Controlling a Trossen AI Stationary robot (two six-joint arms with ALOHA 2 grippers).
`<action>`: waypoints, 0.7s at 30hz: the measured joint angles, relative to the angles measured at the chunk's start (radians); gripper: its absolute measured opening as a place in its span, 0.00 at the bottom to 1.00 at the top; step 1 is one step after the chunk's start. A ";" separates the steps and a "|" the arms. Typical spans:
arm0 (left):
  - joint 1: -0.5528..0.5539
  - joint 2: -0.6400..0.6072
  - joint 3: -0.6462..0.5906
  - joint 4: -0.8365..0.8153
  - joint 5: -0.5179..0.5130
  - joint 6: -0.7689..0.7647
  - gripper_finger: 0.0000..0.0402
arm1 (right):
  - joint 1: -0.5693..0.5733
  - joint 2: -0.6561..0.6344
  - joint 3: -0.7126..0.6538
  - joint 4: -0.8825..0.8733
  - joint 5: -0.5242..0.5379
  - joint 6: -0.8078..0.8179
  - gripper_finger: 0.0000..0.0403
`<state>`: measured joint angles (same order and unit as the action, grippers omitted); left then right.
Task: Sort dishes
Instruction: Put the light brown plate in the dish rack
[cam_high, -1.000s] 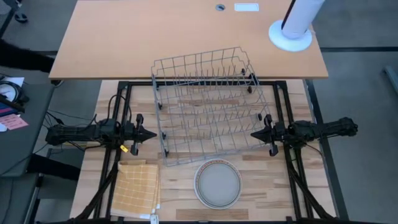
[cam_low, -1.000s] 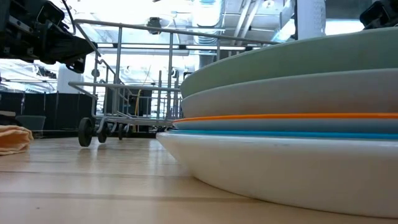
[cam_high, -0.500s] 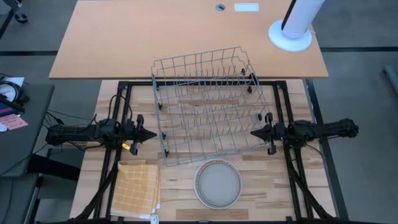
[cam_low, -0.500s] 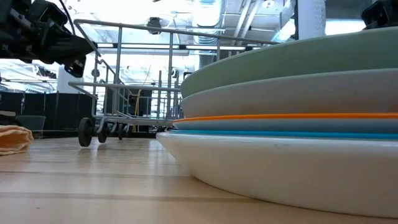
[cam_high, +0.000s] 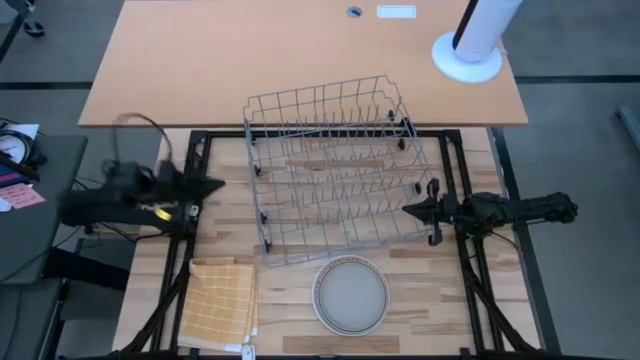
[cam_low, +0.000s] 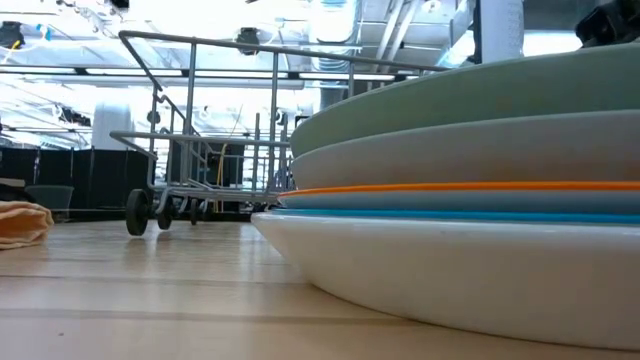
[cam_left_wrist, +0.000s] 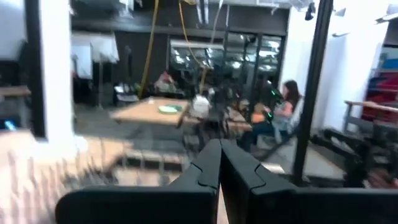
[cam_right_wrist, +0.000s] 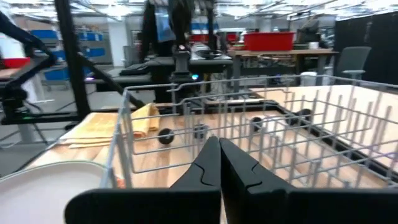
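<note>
I see the stack of plates (cam_high: 350, 296) at the near edge of the wooden desk (cam_high: 420, 320), just in front of the grey wire rack (cam_high: 340, 170). From above only the top plate shows: beige-grey face, pale rim. From the low camera I count the layers by their edges (cam_low: 470, 200): pale green on top, grey under it, then an orange rim, a blue rim, and a broad white plate at the bottom, resting on the desk.

Yellow checked cloth (cam_high: 218, 302) lies flat on the desk near the plates, on the left arm's side; the low camera catches it bunched up at its edge (cam_low: 22, 222).

Left gripper (cam_high: 205, 186) sits near the rack's left end, above the desk, blurred in the overhead picture. Its wrist camera shows the fingers (cam_left_wrist: 208, 171) pressed together, tips meeting, nothing between them, pointing out into the room.

Right gripper (cam_high: 412, 211) hovers at the rack's right end, just beside the wire wall. Its fingers (cam_right_wrist: 210, 163) are likewise clenched tip to tip on nothing, with the rack's tines and the plate rim (cam_right_wrist: 56, 180) ahead of them.

I can read no writing, brand or label anywhere; a white tag on the far desk (cam_high: 396, 12) is too small to make out.
</note>
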<state>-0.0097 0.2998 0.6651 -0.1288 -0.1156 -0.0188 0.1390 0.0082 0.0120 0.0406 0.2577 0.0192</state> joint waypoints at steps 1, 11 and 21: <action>0.000 0.047 0.069 -0.025 -0.005 0.017 0.00 | -0.005 0.000 0.000 0.000 0.002 0.000 0.00; -0.010 0.482 0.683 -0.167 0.138 0.078 0.00 | -0.062 0.000 0.000 0.002 0.003 0.091 0.00; -0.219 0.835 0.827 -0.220 0.107 0.052 0.00 | -0.074 0.001 0.000 -0.002 0.007 0.281 0.01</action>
<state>-0.2291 1.1350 1.4920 -0.3488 -0.0082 0.0336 0.0652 0.0087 0.0120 0.0389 0.2643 0.3004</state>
